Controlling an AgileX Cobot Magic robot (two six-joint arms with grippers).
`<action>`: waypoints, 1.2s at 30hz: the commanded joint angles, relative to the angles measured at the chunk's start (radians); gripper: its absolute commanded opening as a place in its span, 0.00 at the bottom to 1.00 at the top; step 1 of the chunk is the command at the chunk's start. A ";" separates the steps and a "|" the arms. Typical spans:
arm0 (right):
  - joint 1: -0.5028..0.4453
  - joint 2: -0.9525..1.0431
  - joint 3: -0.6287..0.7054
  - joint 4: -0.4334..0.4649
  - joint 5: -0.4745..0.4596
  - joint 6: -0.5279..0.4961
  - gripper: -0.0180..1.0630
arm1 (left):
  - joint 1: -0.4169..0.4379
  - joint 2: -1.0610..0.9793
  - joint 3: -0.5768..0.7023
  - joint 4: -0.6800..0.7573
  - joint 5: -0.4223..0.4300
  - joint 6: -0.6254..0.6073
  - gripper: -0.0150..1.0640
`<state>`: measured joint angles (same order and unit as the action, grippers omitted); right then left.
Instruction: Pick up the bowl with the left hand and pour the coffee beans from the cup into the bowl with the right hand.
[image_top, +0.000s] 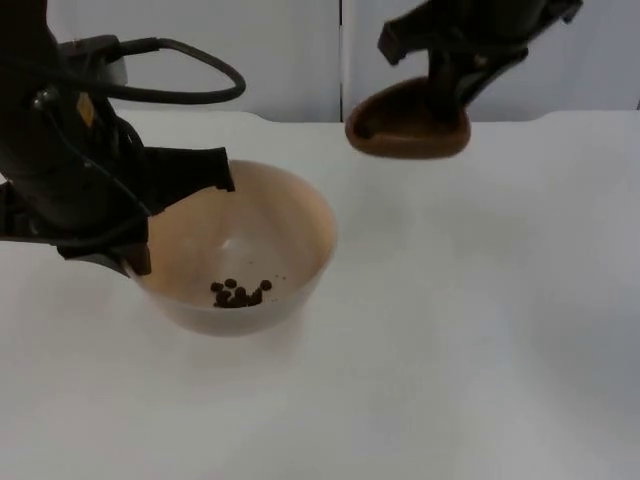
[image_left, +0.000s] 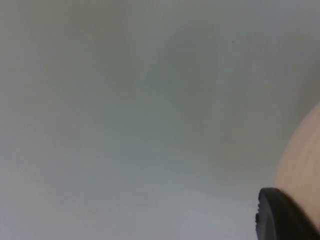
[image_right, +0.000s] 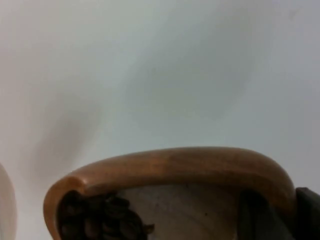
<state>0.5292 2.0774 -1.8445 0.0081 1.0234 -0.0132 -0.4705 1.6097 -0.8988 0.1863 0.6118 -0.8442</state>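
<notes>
Already a few beans (image_top: 238, 293) lie in the bottom of the bowl (image_top: 280, 215), which the left gripper (image_top: 150, 225) holds by its near rim, one finger inside and one outside; whether the bowl is lifted or resting on the table (image_top: 480, 330) cannot be told. Off to that gripper's far side, well apart from the bowl, the right gripper (image_top: 455, 85) is clamped on the cup (image_top: 405, 125), one finger inside the rim, and the right wrist view shows more beans (image_right: 100, 220) heaped against the cup's wooden rim (image_right: 175, 162). Pouring seems part done, with beans left to tip. To do it well, I judge the cup should be brought over the bowl's open middle, away from the left gripper's fingers, then tilted slowly with its lip low so beans do not bounce out, while the bowl is kept level. Hard to make out: how many beans remain, since the cup's inside is cut off, and the left fingertip (image_left: 280, 215) shows beside just a sliver of bowl wall (image_left: 302, 160).
</notes>
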 joint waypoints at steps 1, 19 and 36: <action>-0.010 -0.007 0.042 0.004 -0.046 0.005 0.02 | -0.005 0.000 -0.003 -0.013 -0.002 0.007 0.01; -0.069 -0.009 0.438 0.003 -0.381 0.036 0.02 | -0.005 0.116 -0.003 0.025 -0.101 0.027 0.01; -0.069 0.012 0.551 0.003 -0.500 0.076 0.02 | -0.005 0.117 -0.003 0.039 -0.125 0.027 0.01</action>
<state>0.4616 2.0837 -1.2967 0.0076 0.5373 0.0592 -0.4705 1.7257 -0.8988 0.2092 0.5001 -0.8116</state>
